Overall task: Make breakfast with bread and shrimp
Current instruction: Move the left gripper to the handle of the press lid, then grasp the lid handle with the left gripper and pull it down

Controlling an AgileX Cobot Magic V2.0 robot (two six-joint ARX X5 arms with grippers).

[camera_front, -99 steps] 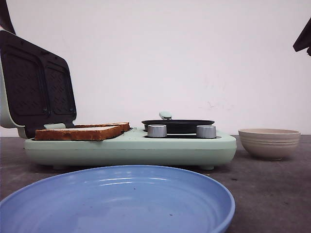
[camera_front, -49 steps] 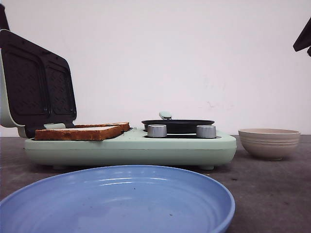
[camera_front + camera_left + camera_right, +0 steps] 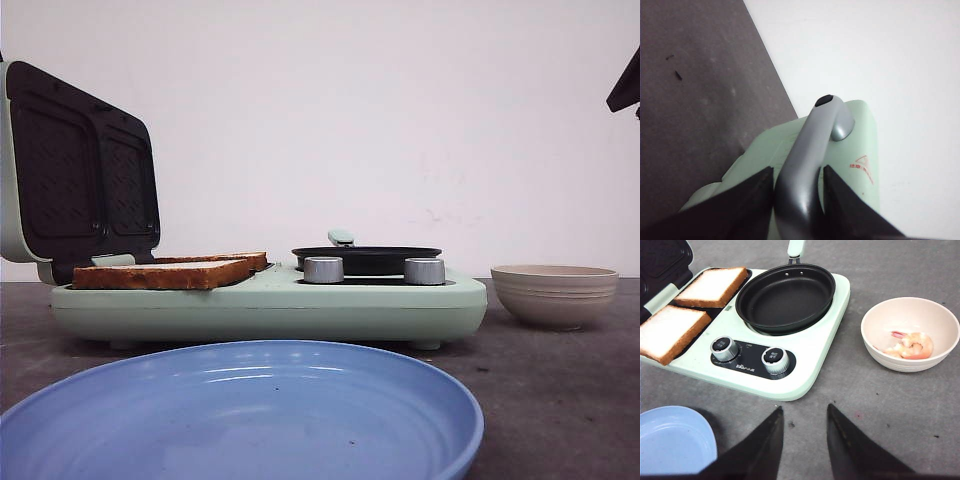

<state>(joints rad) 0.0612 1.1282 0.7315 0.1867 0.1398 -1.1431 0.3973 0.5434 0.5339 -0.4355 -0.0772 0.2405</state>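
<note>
- Front view: a mint-green breakfast maker (image 3: 270,305) stands on the dark grey worktop (image 3: 560,390), its hinged lid (image 3: 80,170) raised nearly upright at the robot's left, dark ribbed plates facing inward.
- Two thick square slices of white bread with brown crusts (image 3: 165,272) lie flat side by side in the open sandwich compartment below the lid; the right wrist view shows them too (image 3: 687,310), touching or nearly so at one corner.
- Beside the bread, a round black frying pan with a pale green handle (image 3: 786,297) sits on the appliance's hotplate; two silver knobs (image 3: 750,354) stand on the black panel in front of it.
- To the robot's right of the appliance, apart from it, stands a ribbed cream bowl (image 3: 553,294); inside lies the pink-and-white shrimp (image 3: 910,345), a small curled heap against the bowl's wall.
- A shallow blue plate (image 3: 240,415) lies nearest the front camera.
- Left wrist view: the left hand (image 3: 797,200) is clamped on the curved grey handle (image 3: 812,145) of the lid, one dark finger pressed to each side.
- Right wrist view: the right hand (image 3: 804,440) hangs above bare worktop near the appliance's front edge, its two dark fingers apart and holding nothing.
</note>
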